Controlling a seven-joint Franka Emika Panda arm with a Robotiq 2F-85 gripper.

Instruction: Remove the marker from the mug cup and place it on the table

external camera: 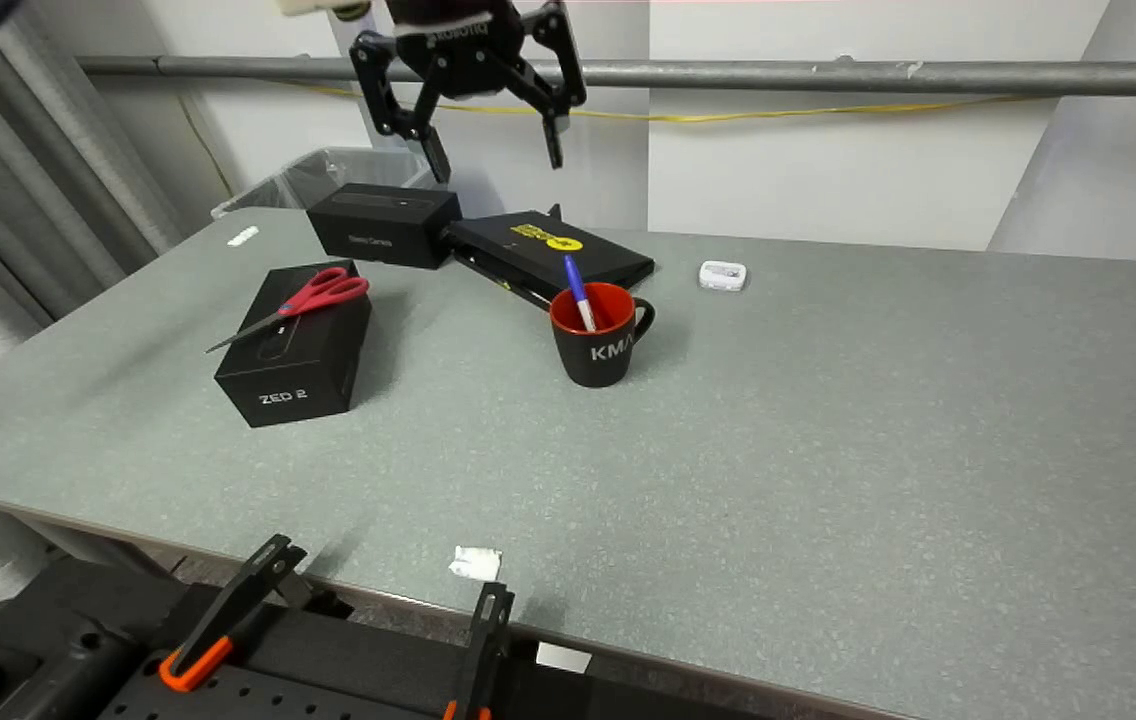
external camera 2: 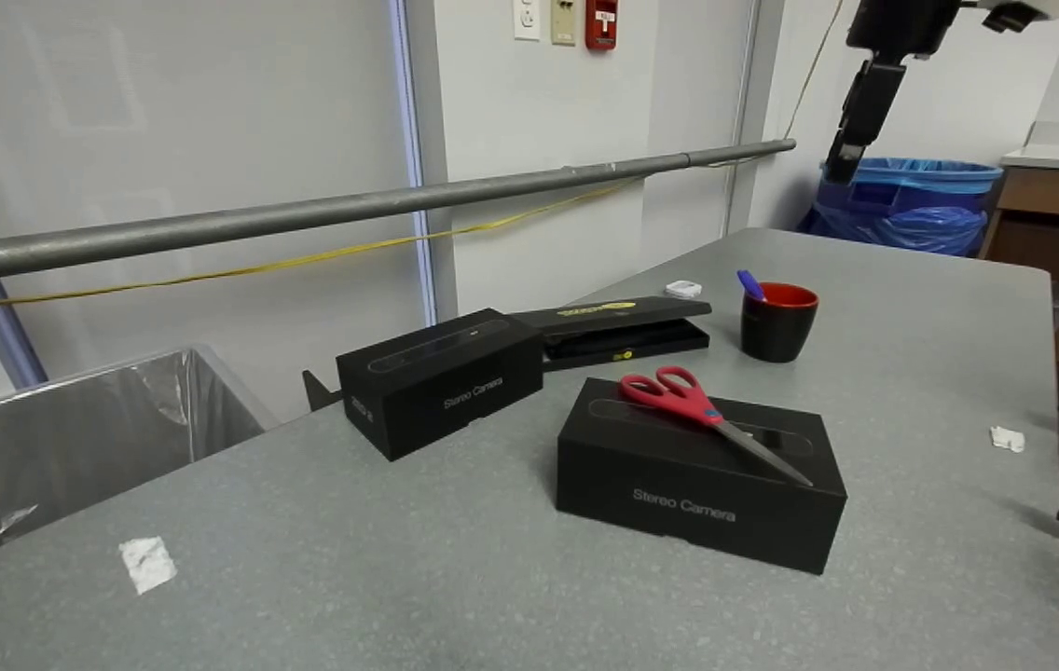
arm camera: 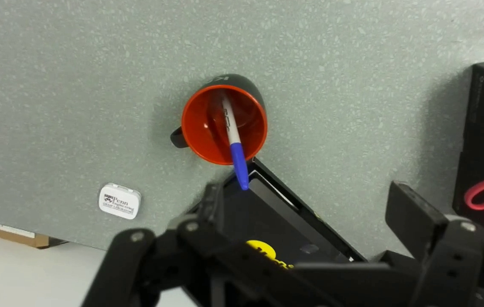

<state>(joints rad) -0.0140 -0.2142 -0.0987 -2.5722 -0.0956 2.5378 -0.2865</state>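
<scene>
Marker (arm camera: 235, 144) inside the mug cup (external camera: 588, 362), tilted, blue end up past the rim, white length down in the red. Upright mug on the grey table (external camera: 828, 450). Just beside, flat black box (external camera 2: 641, 317) with yellow print and partly raised lid; touching the mug or just short of it, cannot tell. Near: small white tin (arm camera: 119, 201). Farther off, red-handled scissors (external camera 2: 693, 407) atop the ZED 2 box (external camera: 283, 385). Gripper (external camera: 499, 168) up high, well apart from the mug, fingers spread wide.
</scene>
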